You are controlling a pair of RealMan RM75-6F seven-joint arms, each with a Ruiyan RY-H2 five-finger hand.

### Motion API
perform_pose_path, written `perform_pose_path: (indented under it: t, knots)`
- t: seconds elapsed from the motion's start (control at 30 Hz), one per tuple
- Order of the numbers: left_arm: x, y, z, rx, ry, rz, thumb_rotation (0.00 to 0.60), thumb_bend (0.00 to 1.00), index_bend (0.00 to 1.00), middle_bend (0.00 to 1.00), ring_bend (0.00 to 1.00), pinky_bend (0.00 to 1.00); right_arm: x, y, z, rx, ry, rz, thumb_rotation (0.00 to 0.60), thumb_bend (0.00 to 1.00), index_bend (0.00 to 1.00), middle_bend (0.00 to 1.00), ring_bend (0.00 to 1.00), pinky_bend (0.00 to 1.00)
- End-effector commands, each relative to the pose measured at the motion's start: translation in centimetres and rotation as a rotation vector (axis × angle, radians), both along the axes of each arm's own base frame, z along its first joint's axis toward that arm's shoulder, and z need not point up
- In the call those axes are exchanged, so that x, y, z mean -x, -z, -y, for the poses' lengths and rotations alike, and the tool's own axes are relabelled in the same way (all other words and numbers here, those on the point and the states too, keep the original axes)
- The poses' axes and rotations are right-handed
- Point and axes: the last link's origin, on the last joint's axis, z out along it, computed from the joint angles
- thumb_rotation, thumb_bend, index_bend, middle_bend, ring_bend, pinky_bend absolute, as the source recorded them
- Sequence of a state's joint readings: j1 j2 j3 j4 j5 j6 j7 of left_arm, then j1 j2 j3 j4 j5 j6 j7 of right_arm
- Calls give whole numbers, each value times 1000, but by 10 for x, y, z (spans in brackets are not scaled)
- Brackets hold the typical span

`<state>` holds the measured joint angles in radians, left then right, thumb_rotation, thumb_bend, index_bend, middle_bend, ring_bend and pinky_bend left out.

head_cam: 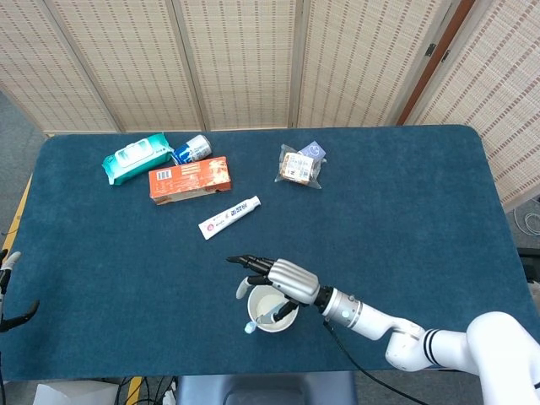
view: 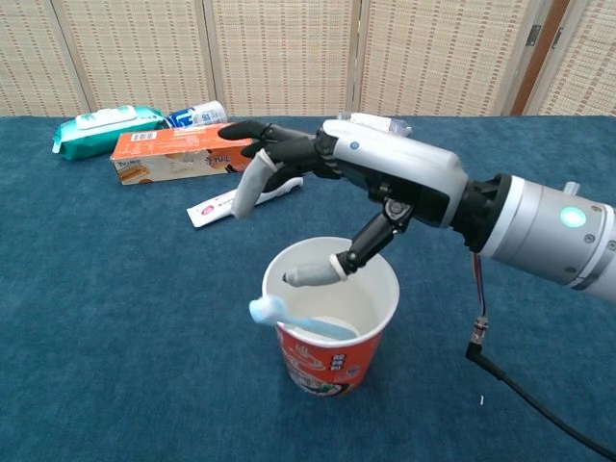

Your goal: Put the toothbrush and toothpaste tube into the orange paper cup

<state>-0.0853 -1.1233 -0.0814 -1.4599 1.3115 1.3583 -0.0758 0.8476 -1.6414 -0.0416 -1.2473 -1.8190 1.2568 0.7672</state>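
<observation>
One toothbrush [view: 289, 317] lies slanted in the orange paper cup [view: 329, 356], head over the left rim, right hand [view: 371, 183] fingers spread above.

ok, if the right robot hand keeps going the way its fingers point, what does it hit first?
Probably the toothpaste tube, lying on the table beyond the right robot hand; depth is unclear, and it might pass above it.

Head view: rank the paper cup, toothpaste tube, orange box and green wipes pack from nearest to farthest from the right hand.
From the right hand:
1. Paper cup, directly under the hand.
2. Toothpaste tube, beyond it, slightly left.
3. Orange box, farther back and left.
4. Green wipes pack, far back-left corner.
</observation>
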Motion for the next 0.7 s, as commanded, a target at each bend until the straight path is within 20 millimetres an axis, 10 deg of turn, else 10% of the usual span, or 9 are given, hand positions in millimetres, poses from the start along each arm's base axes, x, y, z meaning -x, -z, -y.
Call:
perform_pose_path:
  t: [0.03,0.7]
  knots:
    - [-1,0,0,0,3,-1,600,270,50,5,0,0,2,-6,0,15,3,5,600,90,402,8,0,196]
    - [-41,-1,-37,36,115,32,600,270,119,3,0,0,59,-127,26,472,133,-172,600,90,395,8,0,196]
